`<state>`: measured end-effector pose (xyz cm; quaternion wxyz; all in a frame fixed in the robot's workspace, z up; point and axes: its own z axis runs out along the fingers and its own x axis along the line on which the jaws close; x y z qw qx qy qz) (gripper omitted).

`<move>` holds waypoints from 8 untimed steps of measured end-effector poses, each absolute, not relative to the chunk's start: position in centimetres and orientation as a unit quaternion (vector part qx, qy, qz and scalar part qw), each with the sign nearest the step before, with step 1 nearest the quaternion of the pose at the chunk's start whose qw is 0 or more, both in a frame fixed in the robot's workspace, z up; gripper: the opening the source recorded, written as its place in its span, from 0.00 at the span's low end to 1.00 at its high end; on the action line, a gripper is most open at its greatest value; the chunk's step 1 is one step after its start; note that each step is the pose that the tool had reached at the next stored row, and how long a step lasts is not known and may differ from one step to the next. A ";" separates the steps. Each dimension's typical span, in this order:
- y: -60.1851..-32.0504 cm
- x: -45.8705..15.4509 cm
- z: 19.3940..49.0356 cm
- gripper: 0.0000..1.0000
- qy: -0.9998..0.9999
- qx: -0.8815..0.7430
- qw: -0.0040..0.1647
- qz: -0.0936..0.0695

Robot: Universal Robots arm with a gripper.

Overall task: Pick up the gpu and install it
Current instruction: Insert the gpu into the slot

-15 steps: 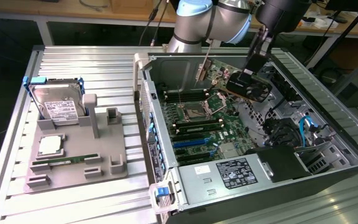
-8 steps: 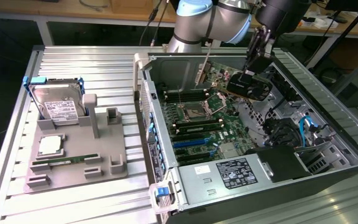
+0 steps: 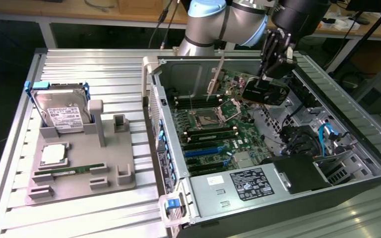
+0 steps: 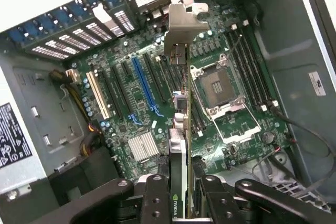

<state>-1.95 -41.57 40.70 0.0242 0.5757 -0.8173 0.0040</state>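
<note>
My gripper (image 3: 271, 74) is clamped on the gpu (image 3: 247, 88), hanging over the motherboard (image 3: 223, 134) at 12 o'clock of the open case (image 3: 350, 121). Risk: card looks tilted; bracket (image 4: 184, 22) may snag, edge may miss slots (image 4: 144, 90).

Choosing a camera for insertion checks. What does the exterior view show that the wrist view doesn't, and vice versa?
Exterior view adds: the hard drive, processor and memory stick on the grey fixture outside the case. Wrist view adds: the gpu edge-on, seen between the expansion slots and the empty CPU socket, bracket at its far end. Both: the gripper shut on the gpu, and the motherboard.
</note>
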 end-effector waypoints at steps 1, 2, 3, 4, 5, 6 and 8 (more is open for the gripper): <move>-41.6 -1.9 40.7 0.27 -0.812 0.583 0.024 0.004; -41.6 -1.9 40.6 0.27 -0.807 0.590 0.024 0.004; -41.6 -1.9 40.6 0.27 -0.802 0.597 0.024 0.005; -41.6 -1.9 40.6 0.27 -0.796 0.605 0.024 0.005; -41.6 -1.9 40.5 0.27 -0.790 0.613 0.024 0.005; -41.6 -2.0 40.5 0.27 -0.786 0.618 0.023 0.006; -41.6 -1.9 40.4 0.27 -0.775 0.631 0.022 0.007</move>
